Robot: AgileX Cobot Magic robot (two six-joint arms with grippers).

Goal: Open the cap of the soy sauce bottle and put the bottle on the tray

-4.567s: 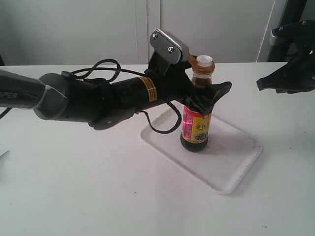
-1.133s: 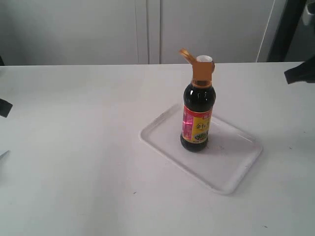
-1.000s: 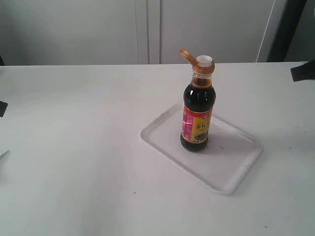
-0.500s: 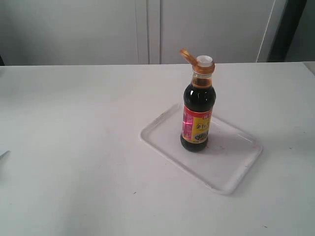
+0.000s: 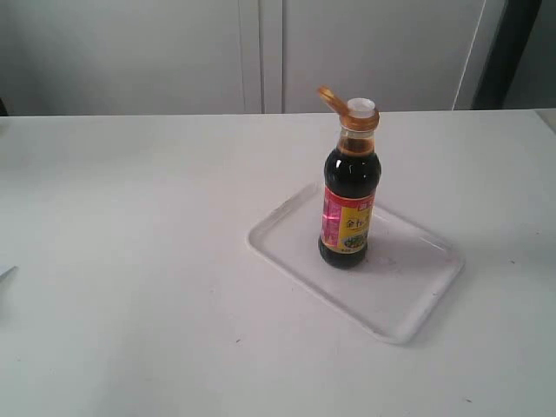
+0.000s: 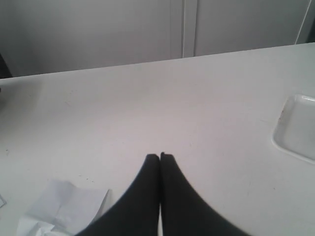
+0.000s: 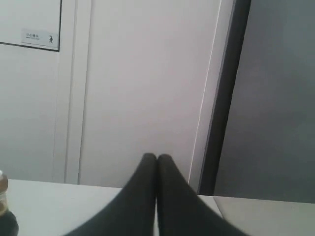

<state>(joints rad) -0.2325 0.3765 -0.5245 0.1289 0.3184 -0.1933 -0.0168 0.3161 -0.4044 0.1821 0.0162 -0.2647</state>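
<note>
The soy sauce bottle (image 5: 349, 200) stands upright on the white tray (image 5: 408, 291), right of the table's middle. Its copper-gold cap (image 5: 329, 98) is flipped back on its hinge, baring the white spout (image 5: 361, 106). Neither arm shows in the exterior view. In the left wrist view my left gripper (image 6: 160, 156) is shut and empty over bare table, with a corner of the tray (image 6: 298, 128) at the frame's edge. My right gripper (image 7: 157, 157) is shut and empty too, pointing at the back wall; a sliver of the bottle (image 7: 5, 214) shows at that frame's edge.
Crumpled white paper (image 6: 64, 211) lies on the table beside my left gripper. White cabinet doors (image 5: 261, 52) run behind the table, and a dark post (image 5: 499, 52) stands at the back right.
Both arms have drawn back out of the exterior view, the left off the left edge, the right off the right edge. The bottle stays on the tray, cap open.
</note>
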